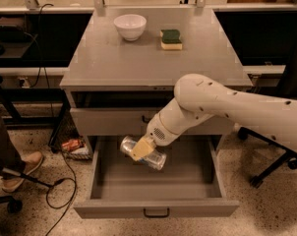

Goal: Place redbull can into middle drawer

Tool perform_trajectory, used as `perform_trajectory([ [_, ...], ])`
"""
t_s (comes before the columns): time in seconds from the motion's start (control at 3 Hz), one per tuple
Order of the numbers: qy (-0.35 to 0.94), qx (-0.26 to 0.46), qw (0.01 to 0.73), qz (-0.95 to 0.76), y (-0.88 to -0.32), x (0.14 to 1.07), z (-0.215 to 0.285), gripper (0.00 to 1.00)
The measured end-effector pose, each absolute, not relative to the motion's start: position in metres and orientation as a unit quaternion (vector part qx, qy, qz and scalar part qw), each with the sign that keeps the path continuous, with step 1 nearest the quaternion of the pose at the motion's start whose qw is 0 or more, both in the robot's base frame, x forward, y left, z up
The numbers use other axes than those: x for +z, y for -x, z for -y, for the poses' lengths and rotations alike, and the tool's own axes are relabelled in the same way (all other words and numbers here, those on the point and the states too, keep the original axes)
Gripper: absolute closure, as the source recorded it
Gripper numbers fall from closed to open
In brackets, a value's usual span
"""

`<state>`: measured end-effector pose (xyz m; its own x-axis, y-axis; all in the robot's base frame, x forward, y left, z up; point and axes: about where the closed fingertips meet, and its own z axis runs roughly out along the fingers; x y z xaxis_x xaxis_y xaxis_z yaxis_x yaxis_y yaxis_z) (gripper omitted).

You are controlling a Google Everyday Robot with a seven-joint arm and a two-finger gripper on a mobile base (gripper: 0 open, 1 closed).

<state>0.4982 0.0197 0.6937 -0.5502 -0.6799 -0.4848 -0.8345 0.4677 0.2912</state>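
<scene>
Redbull can [156, 160] sideways, clamped in gripper [140, 150] jaws above open middle drawer [156, 206]; markings unreadable.

The gripper [141, 149] hangs over the open middle drawer [156, 208], towards its back. It holds the redbull can [157, 160] sideways. The upper drawer front [109, 122] is just behind it. Far behind it, on the cabinet top [153, 65], sit the bowl [130, 26], a little left, and the sponge [171, 39], a little right.

A grey cabinet [138, 63] is positioned on a speckled floor [40, 220]. Dark workbenches [30, 38] are located on either side of the cabinet, and a black chair base [266, 173] to its right.
</scene>
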Motion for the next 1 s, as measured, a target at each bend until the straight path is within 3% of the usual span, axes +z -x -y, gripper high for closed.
perform_trajectory([
  [1.0, 0.349, 0.241, 0.181, -0.887, -0.516, 0.577, 0.022, 1.0],
])
